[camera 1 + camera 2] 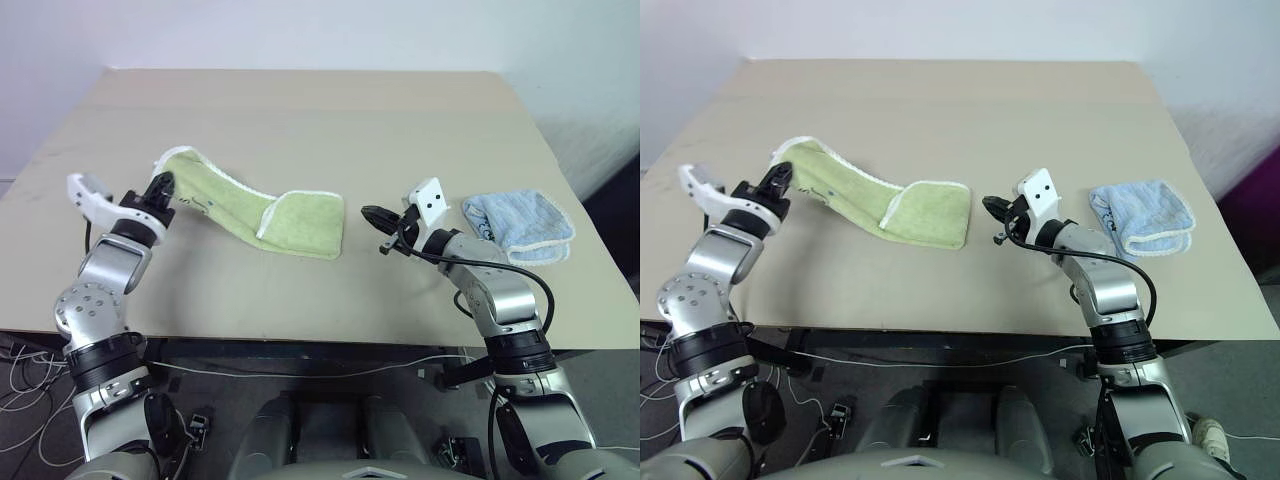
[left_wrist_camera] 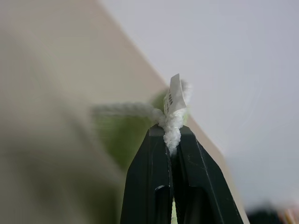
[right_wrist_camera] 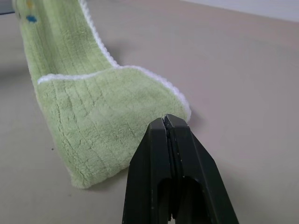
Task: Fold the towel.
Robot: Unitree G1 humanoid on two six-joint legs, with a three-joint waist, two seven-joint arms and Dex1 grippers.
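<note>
Left gripper (image 1: 160,190) pinches light green terry towel (image 1: 290,222) by its white-edged corner, lifting it likely for folding; right gripper (image 1: 372,214), beside towel, closed empty.

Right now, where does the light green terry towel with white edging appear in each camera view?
Left eye view: light green terry towel, centre-left.
Right eye view: centre-left.
Left wrist view: edge pinched between the fingers.
Right wrist view: left half.
Shared landmark: beige table.
</note>
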